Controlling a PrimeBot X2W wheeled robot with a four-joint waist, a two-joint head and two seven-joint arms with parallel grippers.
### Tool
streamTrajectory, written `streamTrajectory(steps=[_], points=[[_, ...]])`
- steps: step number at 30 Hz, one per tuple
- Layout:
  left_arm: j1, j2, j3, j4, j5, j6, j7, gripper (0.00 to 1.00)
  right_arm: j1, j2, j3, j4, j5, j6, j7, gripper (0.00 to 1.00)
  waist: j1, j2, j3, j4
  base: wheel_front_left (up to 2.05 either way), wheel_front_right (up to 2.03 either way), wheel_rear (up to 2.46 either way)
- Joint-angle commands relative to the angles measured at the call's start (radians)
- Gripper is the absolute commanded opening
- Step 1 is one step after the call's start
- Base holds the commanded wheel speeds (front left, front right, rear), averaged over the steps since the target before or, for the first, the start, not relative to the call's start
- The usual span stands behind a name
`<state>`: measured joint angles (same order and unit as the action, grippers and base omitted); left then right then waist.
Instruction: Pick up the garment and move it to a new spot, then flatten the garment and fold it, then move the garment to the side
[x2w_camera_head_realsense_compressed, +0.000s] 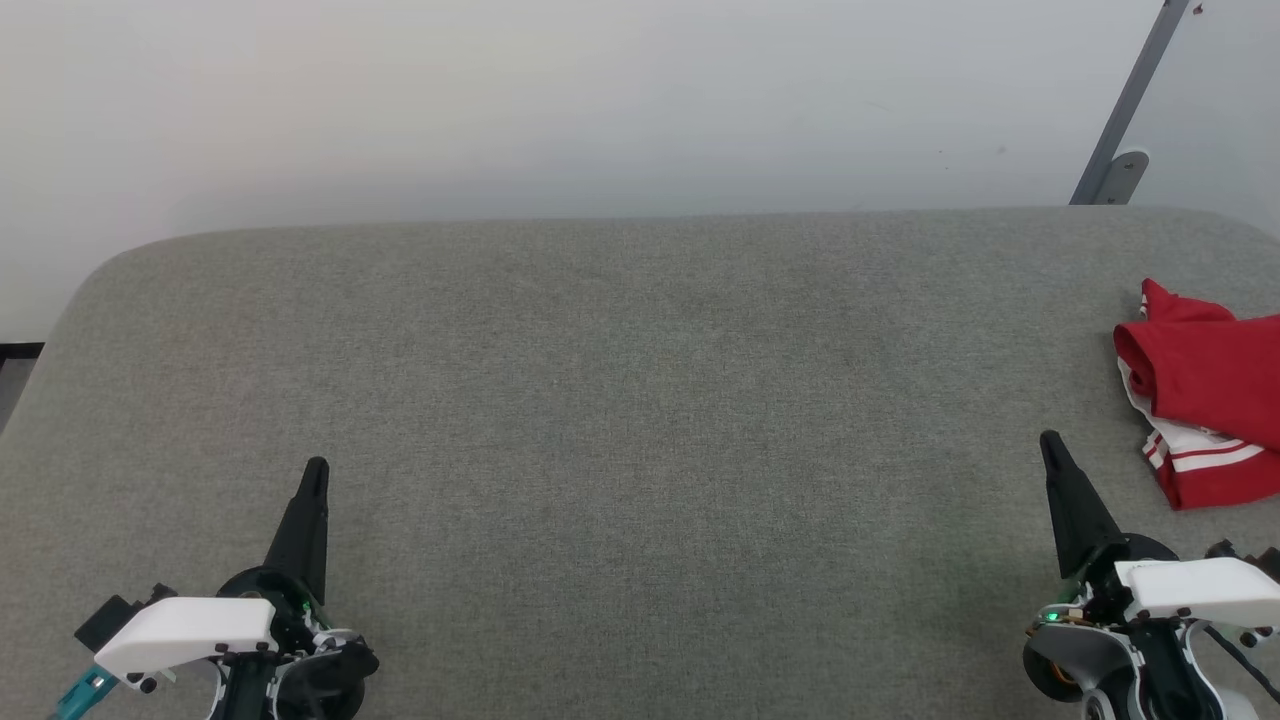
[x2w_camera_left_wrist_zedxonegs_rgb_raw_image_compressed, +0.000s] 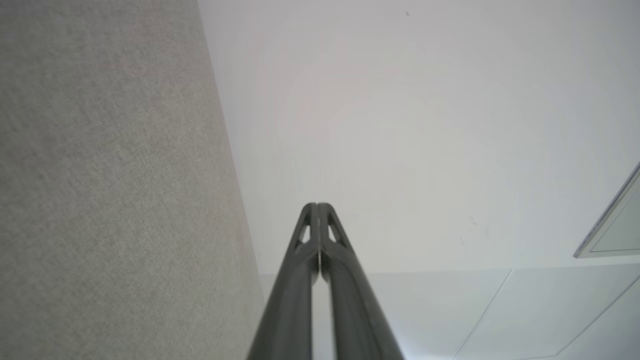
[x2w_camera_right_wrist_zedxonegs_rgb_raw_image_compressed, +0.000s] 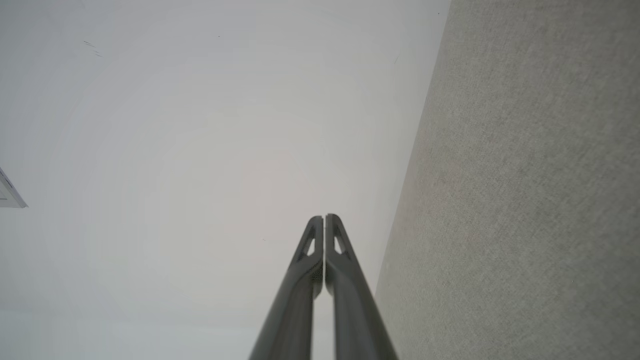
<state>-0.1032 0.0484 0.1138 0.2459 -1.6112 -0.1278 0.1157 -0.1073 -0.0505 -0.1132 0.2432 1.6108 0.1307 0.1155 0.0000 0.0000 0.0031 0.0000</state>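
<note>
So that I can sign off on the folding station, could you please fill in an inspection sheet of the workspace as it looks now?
Surface: grey fabric-covered table with rounded far corners.
Job's things: red and white shirt lying bunched at the table's right side, partly cut off by the head view's edge; nothing holds it.
Clutter: nothing seen.
Grippers: left gripper shut and holding nothing, at the near left; right gripper shut and holding nothing, beside the shirt but apart from it.
Cables: a thin dark cable by the right wrist.
Surroundings: pale wall behind the table; slanted grey metal bar at the far right.
</note>
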Motion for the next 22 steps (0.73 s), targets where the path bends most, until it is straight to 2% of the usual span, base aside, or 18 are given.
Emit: streamTrajectory(steps=[1,22], points=[[-0.013,0.002,0.001,-0.001,-0.003,-0.005,0.001,0.0,-0.004,0.002,-0.001,0.003,0.004,0.0,0.001,0.0,0.0,0.0,0.0,0.0,0.0,0.0,0.0],[-0.013,0.002,0.001,-0.001,-0.003,-0.005,0.0,0.0,-0.004,0.002,-0.001,0.003,0.004,0.0,0.001,0.0,0.0,0.0,0.0,0.0,0.0,0.0,0.0]])
